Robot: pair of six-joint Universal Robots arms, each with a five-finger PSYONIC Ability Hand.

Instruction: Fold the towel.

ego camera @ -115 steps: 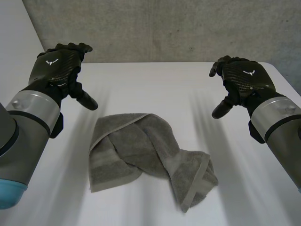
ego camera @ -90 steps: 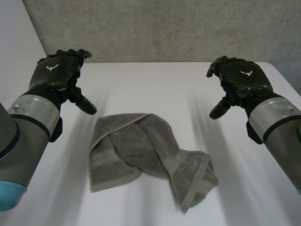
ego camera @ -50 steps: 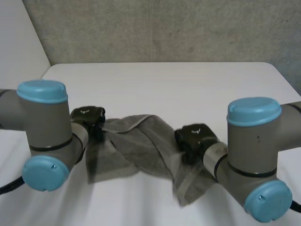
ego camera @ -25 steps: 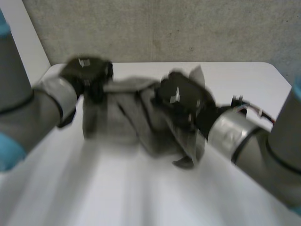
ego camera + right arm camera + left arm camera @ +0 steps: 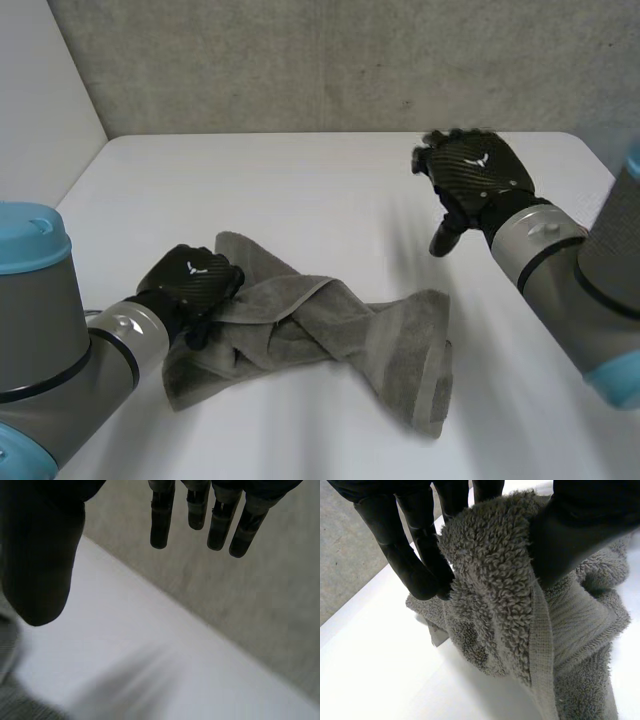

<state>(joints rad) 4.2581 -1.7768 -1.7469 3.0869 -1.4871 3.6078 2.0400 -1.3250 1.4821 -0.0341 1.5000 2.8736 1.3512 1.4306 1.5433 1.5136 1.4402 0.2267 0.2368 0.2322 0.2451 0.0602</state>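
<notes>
Pinching a fold at the towel's [image 5: 390, 345] left end, the left hand [image 5: 192, 283] has thumb and fingers closed on the cloth. The towel lies bunched and twisted on the table [image 5: 300, 190]. The right hand [image 5: 472, 175] hovers beyond the towel's right end, fingers straight and apart, holding nothing.
</notes>
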